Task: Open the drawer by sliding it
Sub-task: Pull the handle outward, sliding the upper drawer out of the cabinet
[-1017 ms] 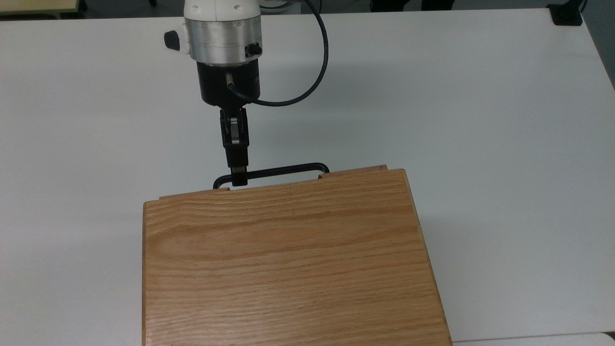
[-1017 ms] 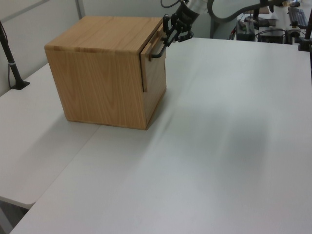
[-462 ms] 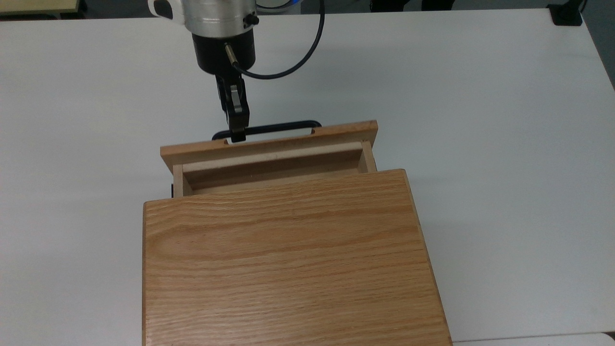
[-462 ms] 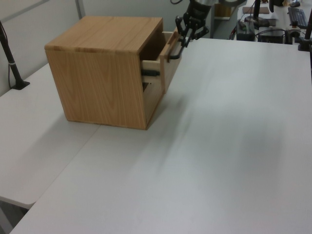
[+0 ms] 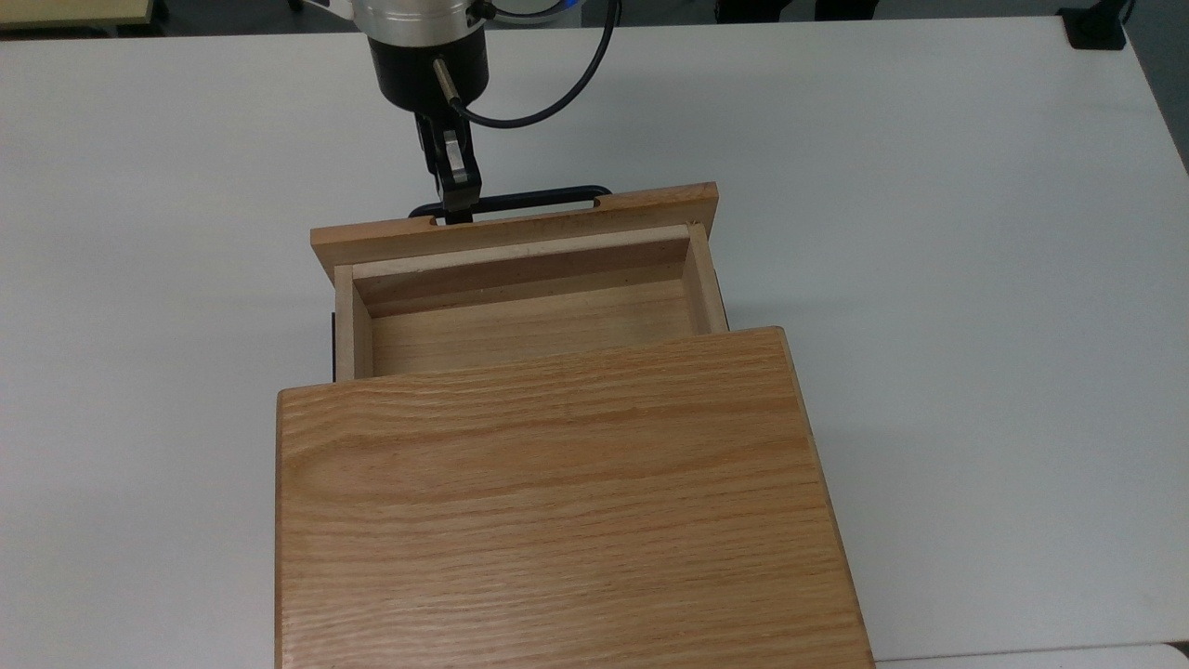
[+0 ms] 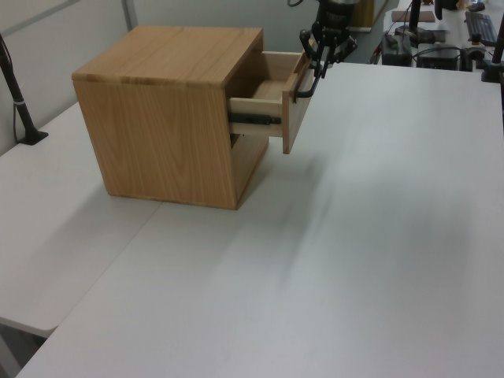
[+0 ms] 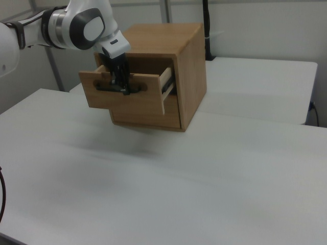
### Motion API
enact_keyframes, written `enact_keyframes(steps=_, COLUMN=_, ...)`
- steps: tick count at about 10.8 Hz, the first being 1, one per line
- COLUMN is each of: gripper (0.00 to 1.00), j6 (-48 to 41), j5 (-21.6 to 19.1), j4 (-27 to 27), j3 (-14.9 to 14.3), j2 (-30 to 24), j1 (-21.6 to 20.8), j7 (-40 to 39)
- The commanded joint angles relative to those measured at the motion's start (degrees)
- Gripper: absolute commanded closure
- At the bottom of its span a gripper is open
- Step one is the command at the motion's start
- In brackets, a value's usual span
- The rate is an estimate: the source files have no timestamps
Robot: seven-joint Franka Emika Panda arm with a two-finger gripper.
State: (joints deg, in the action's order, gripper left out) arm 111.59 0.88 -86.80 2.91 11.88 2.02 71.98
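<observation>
A: Where's the pincer (image 5: 456, 210) now?

B: Clamped on the slim black bar handle (image 5: 520, 200), toward the top view's left end of it. Fingers pinched around the bar, as far as I can judge.

A: And the drawer (image 5: 520, 297)?

B: Right behind the pincer, slid well out of the cabinet (image 5: 557, 502). Its bare floor shows, and in the left view a dark metal runner (image 6: 253, 120) is exposed along its side.

A: So the job's done?

B: Mostly, I'd say. Part of the tray is under the cabinet's top, so there may be travel left. What remains is perhaps a last bit of pull, then letting go.

A: What's it all made of?

B: Light oak with long straight grain, matte. The front panel (image 7: 127, 99) is a flat board with 2 notches where the bar's ends sit. The tray is a plain box with thin paler walls. The cabinet is a squat cube. Under it all, a smooth white counter (image 5: 929, 232).
</observation>
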Motion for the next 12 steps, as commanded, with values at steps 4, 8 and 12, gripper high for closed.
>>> enact_keyframes(steps=4, gripper=0.95, j6=-5.94, j5=-0.53, j4=-8.46, j3=0.60, j2=-6.51, j1=-0.35, j7=-2.99)
enact_keyframes(steps=8, gripper=0.95, j6=-9.27, j5=-0.53, j4=-9.35, j3=0.60, j2=-7.66, j1=0.17, j7=-4.30)
enact_keyframes(steps=12, gripper=0.94, j6=-13.32, j5=-0.53, j4=-9.35, j3=0.60, j2=-9.15, j1=0.79, j7=-7.11)
